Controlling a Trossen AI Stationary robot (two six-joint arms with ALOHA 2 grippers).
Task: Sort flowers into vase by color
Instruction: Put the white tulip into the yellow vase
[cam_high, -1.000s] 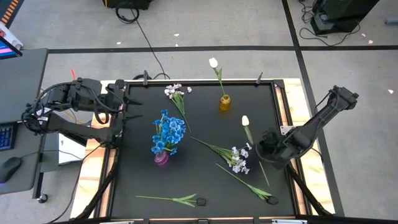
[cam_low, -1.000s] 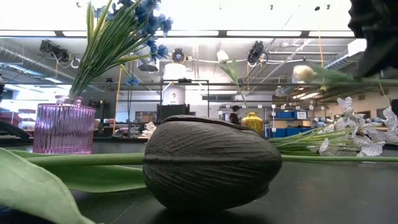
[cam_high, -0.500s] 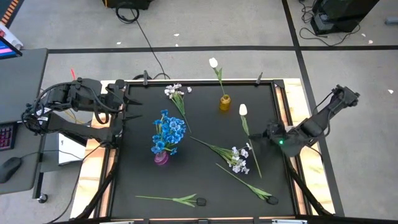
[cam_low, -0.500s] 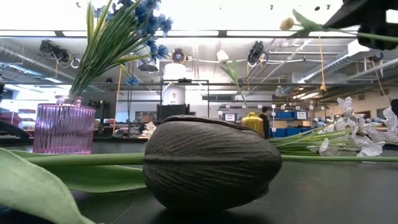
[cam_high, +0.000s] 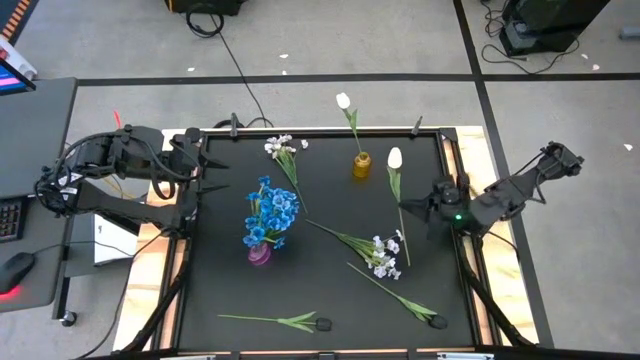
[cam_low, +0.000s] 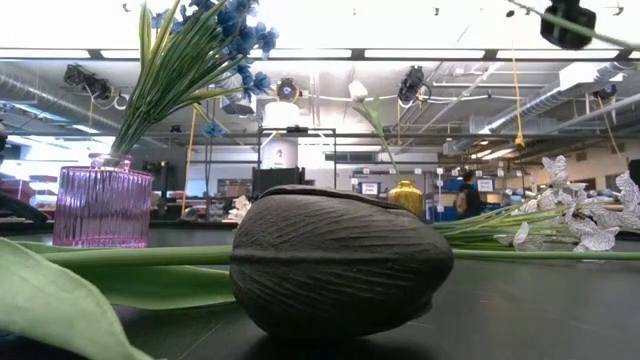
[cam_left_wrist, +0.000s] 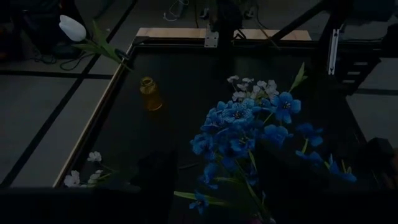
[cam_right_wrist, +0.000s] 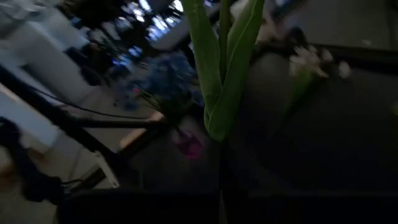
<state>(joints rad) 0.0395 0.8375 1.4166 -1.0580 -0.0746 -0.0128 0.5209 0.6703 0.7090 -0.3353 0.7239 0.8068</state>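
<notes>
Right gripper (cam_high: 432, 207) jaws clenched on stem of a white tulip (cam_high: 395, 158), lifted clear of the counter (cam_high: 320, 290), bud near the yellow vase (cam_high: 361, 165), which already held one white tulip. Carry step in hand, by judgement; next called for tipping stem upright over that vase mouth. Left gripper (cam_high: 213, 172) jaws released, parked at counter's edge, apart from blue flowers (cam_high: 272, 212) in pink vase (cam_high: 259, 254).

- I see a black table top (cam_high: 330, 300) with a wooden rim (cam_high: 166, 275).
- Desk (cam_high: 30, 200) off to one side, mouse (cam_high: 15, 271) on it.
- Black cable (cam_high: 240, 75) across the grey floor, black tape lines (cam_high: 300, 77) too.
- Low view: ceiling light strips (cam_low: 330, 53), blue bins (cam_low: 455, 185), a person (cam_low: 467, 195) far back.
</notes>
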